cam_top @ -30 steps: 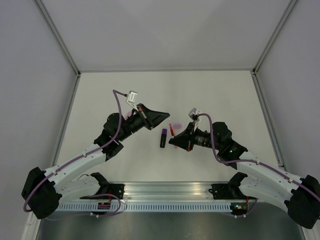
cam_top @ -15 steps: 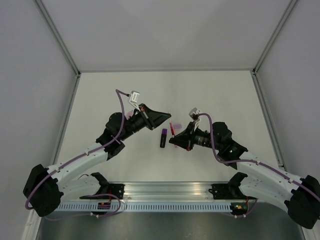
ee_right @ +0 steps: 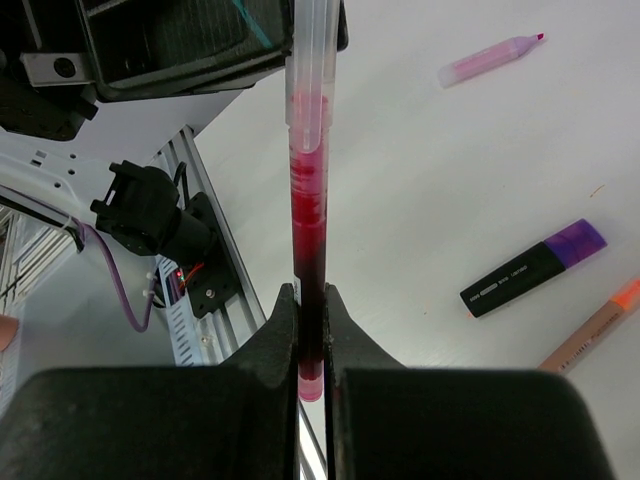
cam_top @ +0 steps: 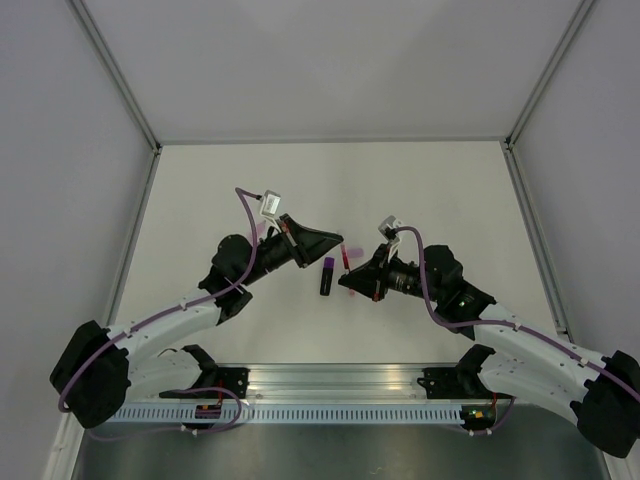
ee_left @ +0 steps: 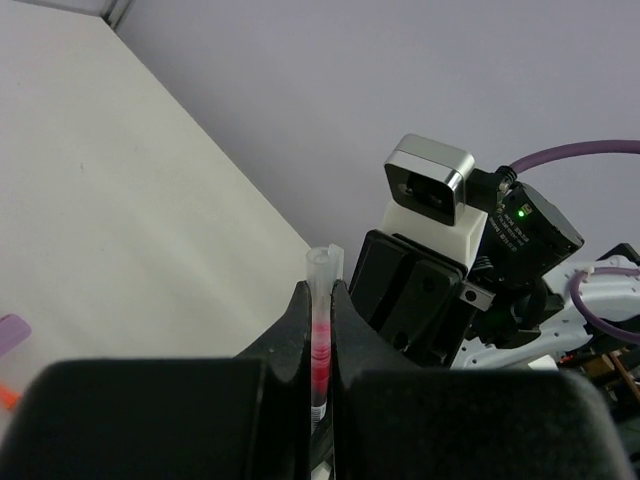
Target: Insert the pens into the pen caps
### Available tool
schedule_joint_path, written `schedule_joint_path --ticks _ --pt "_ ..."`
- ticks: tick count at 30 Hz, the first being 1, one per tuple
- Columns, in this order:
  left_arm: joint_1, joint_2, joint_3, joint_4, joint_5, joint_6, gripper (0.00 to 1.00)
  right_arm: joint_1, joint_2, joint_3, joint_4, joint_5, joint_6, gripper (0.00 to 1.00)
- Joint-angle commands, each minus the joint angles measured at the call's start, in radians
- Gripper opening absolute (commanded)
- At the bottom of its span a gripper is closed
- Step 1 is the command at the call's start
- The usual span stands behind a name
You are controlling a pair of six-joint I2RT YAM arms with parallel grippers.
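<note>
My right gripper (ee_right: 308, 292) is shut on a red pen (ee_right: 308, 230) that points up and away from it. The pen's far end sits inside a clear pen cap (ee_right: 312, 70), and my left gripper (ee_left: 320, 292) is shut on that cap (ee_left: 322, 270). In the top view the two grippers meet mid-table, left (cam_top: 338, 243) above right (cam_top: 347, 280), with the red pen (cam_top: 345, 260) between them. On the table lie a black pen with a purple end (cam_top: 326, 276), a pink pen (ee_right: 490, 58) and an orange pen (ee_right: 595, 330).
A metal rail (cam_top: 340, 385) carrying both arm bases runs along the near edge. Grey walls enclose the white table (cam_top: 450, 190) on three sides. Purple cables loop over both arms.
The left gripper has shifted slightly right, toward the right gripper, with the cap in it. The right gripper and the pens on the table have stayed put.
</note>
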Motion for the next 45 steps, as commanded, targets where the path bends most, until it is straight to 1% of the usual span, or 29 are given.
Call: schedule_joint_path --ticks 1,3,4,6,7,9,10,13,15,16,17,23,29,31,35,38,40,42,43,44,45 --pt "-0.008 0.037 -0.017 0.095 0.172 0.025 0.02 -0.005 -0.013 0.022 0.083 0.054 0.005 0.00" --pt "-0.008 0.053 -0.011 0.106 0.203 0.021 0.04 -0.004 -0.015 0.021 0.083 0.045 0.002 0.00" --pt "-0.009 0.054 -0.013 0.105 0.206 0.022 0.09 -0.005 -0.015 0.021 0.083 0.041 0.002 0.00" --pt "-0.009 0.050 -0.017 0.103 0.203 0.025 0.15 -0.005 -0.019 0.021 0.084 0.031 0.001 0.00" --pt "-0.009 0.045 -0.019 0.089 0.197 0.030 0.21 -0.005 -0.019 0.021 0.084 0.025 -0.001 0.00" --pt "-0.009 0.031 -0.016 0.074 0.177 0.035 0.27 -0.005 -0.015 0.022 0.084 0.014 0.001 0.00" --pt "-0.009 0.027 -0.014 0.053 0.163 0.038 0.33 -0.005 -0.015 0.022 0.086 0.005 -0.001 0.00" --pt "-0.008 0.013 0.007 -0.003 0.137 0.048 0.45 -0.005 -0.010 0.025 0.087 -0.020 0.001 0.00" --pt "-0.008 0.010 0.027 -0.036 0.126 0.065 0.50 -0.005 -0.008 0.025 0.088 -0.022 0.004 0.00" --pt "-0.009 0.004 0.036 -0.052 0.110 0.071 0.55 -0.005 -0.004 0.027 0.088 -0.022 0.005 0.00" --pt "-0.008 0.002 0.049 -0.084 0.100 0.082 0.57 -0.005 -0.002 0.027 0.088 -0.026 0.007 0.00" --pt "-0.009 -0.007 0.099 -0.155 0.073 0.105 0.65 -0.005 0.015 0.033 0.089 -0.057 0.010 0.00" --pt "-0.008 -0.002 0.151 -0.187 0.067 0.113 0.67 -0.001 0.016 0.033 0.091 -0.069 0.010 0.00" --pt "-0.008 0.002 0.168 -0.219 0.057 0.117 0.66 0.002 0.019 0.036 0.091 -0.083 0.010 0.00" --pt "-0.008 0.008 0.184 -0.230 0.060 0.124 0.65 0.005 0.021 0.038 0.089 -0.084 0.010 0.00" --pt "-0.009 0.013 0.181 -0.231 0.060 0.125 0.63 0.008 0.021 0.038 0.089 -0.089 0.009 0.00" --pt "-0.008 0.016 0.178 -0.230 0.068 0.127 0.54 0.010 0.024 0.038 0.088 -0.089 0.008 0.00" --pt "-0.009 0.022 0.173 -0.224 0.082 0.122 0.41 0.011 0.022 0.039 0.089 -0.086 0.010 0.00" --pt "-0.008 0.030 0.164 -0.219 0.099 0.117 0.25 0.011 0.022 0.041 0.091 -0.083 0.009 0.00" --pt "-0.009 0.031 0.155 -0.195 0.108 0.102 0.17 0.011 0.021 0.042 0.089 -0.077 0.008 0.00" --pt "-0.008 0.037 0.146 -0.175 0.122 0.091 0.07 0.011 0.019 0.064 0.065 -0.075 0.004 0.00"
